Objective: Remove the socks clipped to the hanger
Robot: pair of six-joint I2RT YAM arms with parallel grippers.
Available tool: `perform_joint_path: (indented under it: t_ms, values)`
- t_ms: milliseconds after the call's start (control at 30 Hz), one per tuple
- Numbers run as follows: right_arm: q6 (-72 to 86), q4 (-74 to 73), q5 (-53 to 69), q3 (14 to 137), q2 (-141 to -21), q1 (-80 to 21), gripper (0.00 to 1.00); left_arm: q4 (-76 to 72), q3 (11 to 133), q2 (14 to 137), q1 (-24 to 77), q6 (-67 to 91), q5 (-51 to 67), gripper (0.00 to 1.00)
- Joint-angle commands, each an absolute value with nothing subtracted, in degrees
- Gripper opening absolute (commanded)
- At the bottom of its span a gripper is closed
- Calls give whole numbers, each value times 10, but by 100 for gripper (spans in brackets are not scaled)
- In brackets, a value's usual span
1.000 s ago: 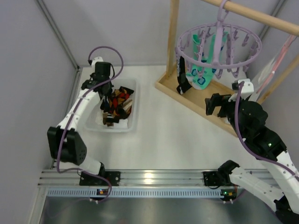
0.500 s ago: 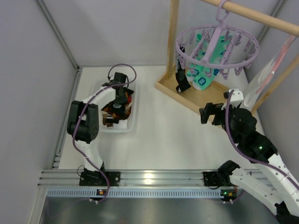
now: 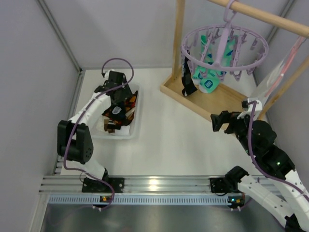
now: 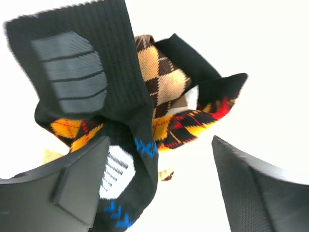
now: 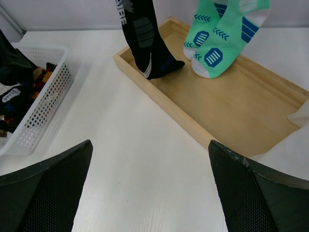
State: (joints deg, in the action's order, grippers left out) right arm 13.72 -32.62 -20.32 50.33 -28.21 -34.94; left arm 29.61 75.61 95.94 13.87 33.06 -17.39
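hanger [image 3: 219, 46]: lavender
hanging sock pair [image 5: 217, 38]: mint-teal, white toes, blue chevrons and badges
hanging single sock [image 5: 145, 43]: black, grey panel
basket [image 5: 46, 104]: white mesh
top basket sock [image 4: 82, 72]: black, grey ribbed patch
argyle socks [image 4: 164, 77]: tan-brown diamonds; orange-red on black
rack tray [image 5: 231, 104]: pale wood

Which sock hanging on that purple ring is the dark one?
The black sock, at the left of the hanger; the two beside it are mint-green socks with blue marks.

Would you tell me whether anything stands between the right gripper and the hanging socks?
Only the wooden tray's low near wall; the black sock and green socks hang just beyond it.
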Motion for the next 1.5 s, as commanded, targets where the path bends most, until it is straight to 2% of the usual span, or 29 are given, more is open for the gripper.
perform_joint_path:
  t_ms: [0,133,233,300,333,367,400,433,533,733,900,967,1000,1067,1100,1133,1200,1233,1300,1333,1367,1400,1433,1467]
  values:
    - [141,-336,-215,518,-272,-344,99,299,751,892,141,325,-174,93]
    - [137,-340,-221,519,-263,-344,99,297,767,857,159,302,-162,98]
    - [140,-344,-223,512,-253,-344,99,280,786,839,207,280,-167,98]
    - [142,-342,-222,505,-240,-344,99,232,771,829,268,240,-128,98]
    - [142,-342,-220,502,-234,-344,100,156,757,825,287,227,-95,98]
    - [143,-339,-216,495,-219,-344,100,95,738,822,316,212,19,98]
    - [144,-338,-204,492,-212,-344,99,33,692,823,327,189,69,98]
    - [144,-331,-193,490,-204,-344,100,-99,668,825,333,183,104,98]
    - [143,-318,-140,491,-175,-344,99,-201,664,885,361,168,121,98]
    - [141,-301,-45,504,-140,-344,99,-240,815,1115,368,158,109,98]
    - [141,-300,-23,502,-134,-344,99,-276,914,1208,364,147,120,97]
    - [138,-299,-21,497,-136,-344,99,-281,937,1237,363,144,129,93]
    - [136,-298,-18,496,-137,-344,100,-282,957,1245,363,144,132,78]
    - [136,-293,-17,489,-142,-344,100,-284,978,1259,363,145,126,55]
    - [136,-287,-11,486,-145,-344,99,-293,982,1260,363,146,120,49]
    - [135,-285,-11,482,-149,-344,99,-296,984,1261,363,146,120,39]
    - [135,-280,-5,478,-155,-344,99,-296,999,1264,363,142,118,33]
    - [138,-275,-4,476,-160,-344,99,-296,1003,1263,362,137,116,38]
    - [139,-272,-3,472,-163,-344,99,-296,1009,1262,363,134,102,54]
    - [140,-265,-3,468,-163,-345,100,-296,1012,1263,363,126,98,47]
    - [141,-264,11,466,-163,-344,99,-295,1016,1266,363,124,88,35]
    - [142,-262,11,465,-164,-344,99,-295,1019,1266,363,123,86,33]
    - [142,-262,12,465,-164,-344,100,-295,1021,1268,361,122,85,37]
    - [142,-262,14,466,-165,-344,99,-295,1020,1270,360,129,82,64]
